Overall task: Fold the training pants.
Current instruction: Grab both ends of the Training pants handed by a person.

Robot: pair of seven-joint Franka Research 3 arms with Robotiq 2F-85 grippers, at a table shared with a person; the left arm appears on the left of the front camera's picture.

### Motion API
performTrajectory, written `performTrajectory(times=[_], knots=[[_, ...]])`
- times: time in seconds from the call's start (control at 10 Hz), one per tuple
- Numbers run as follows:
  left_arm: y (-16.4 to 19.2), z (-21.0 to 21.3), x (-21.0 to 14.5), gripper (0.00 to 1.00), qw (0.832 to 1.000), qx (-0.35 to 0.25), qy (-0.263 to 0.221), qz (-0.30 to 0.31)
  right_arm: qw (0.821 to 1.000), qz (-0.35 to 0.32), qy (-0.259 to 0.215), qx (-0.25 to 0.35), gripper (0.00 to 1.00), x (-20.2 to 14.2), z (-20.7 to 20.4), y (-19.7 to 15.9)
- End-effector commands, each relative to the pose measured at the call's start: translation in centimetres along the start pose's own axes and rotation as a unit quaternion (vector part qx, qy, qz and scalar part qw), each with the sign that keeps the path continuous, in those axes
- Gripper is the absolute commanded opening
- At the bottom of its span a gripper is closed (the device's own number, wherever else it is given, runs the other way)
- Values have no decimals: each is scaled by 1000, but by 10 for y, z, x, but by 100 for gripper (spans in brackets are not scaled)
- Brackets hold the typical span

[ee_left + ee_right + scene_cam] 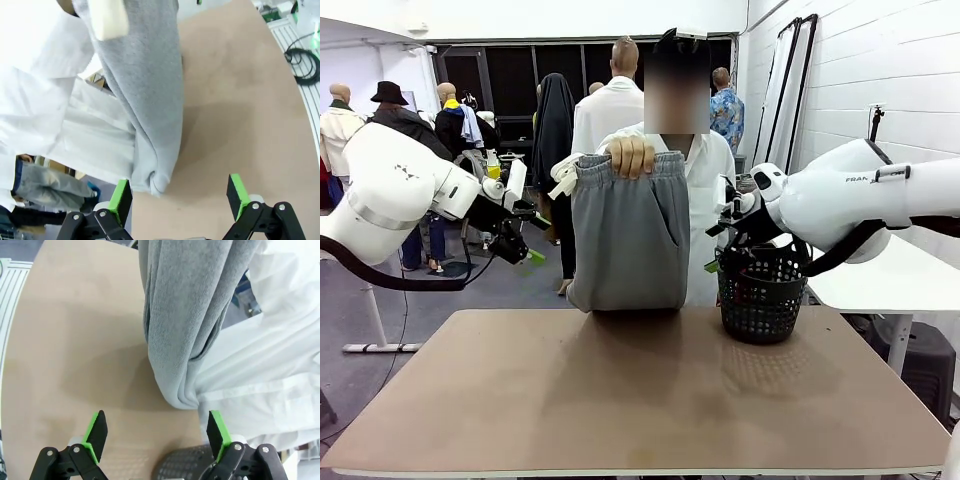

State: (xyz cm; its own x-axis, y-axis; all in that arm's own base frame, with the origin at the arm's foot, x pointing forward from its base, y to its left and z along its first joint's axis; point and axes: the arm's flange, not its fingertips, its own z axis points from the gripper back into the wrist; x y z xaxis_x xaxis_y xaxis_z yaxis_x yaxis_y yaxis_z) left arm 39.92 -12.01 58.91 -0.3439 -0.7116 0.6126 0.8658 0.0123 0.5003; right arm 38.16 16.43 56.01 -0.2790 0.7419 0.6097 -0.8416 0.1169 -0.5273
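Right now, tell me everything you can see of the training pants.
The training pants are light grey, soft jersey, with a gathered elastic waistband and a whitish drawstring dangling at one side. They hang doubled over, fold at the bottom, at the table's far edge, pinched at the waistband by the person's hand. Whether the lower fold touches the table is unclear.

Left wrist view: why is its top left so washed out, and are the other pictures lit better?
Left wrist view: the person's white shirt is overexposed to near-blank white, though the training pants keep their knit texture. Right wrist view: the shirt's folds are readable. Front view: even light, a soft shadow under the pants on the table.
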Motion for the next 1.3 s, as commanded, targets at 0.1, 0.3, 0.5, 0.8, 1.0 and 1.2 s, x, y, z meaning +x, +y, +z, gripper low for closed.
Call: performTrajectory(times=[0.1, 0.3, 0.5, 0.8, 1.0, 1.2], knots=[[5, -6, -5, 100, 999, -2, 13, 41, 1000, -21, -9, 8, 100, -14, 0, -6], [3, -3, -3, 100, 1000, -3, -14, 5, 1000, -2, -8, 4, 100, -2, 0, -2], [3, -7, -4, 100, 1000, -3, -2, 18, 1000, -9, -6, 1, 100, -3, 2, -3], [22, -26, -13, 100, 997, -32, -74, -4, 997, -10, -80, 3, 100, -1, -12, -19], [28, -32, -17, 100, 995, -32, -95, -14, 994, -10, -108, 5, 100, -2, -16, -23], [32, -39, -19, 100, 992, -23, -121, -15, 989, -13, -148, 18, 100, -6, -15, -26]])
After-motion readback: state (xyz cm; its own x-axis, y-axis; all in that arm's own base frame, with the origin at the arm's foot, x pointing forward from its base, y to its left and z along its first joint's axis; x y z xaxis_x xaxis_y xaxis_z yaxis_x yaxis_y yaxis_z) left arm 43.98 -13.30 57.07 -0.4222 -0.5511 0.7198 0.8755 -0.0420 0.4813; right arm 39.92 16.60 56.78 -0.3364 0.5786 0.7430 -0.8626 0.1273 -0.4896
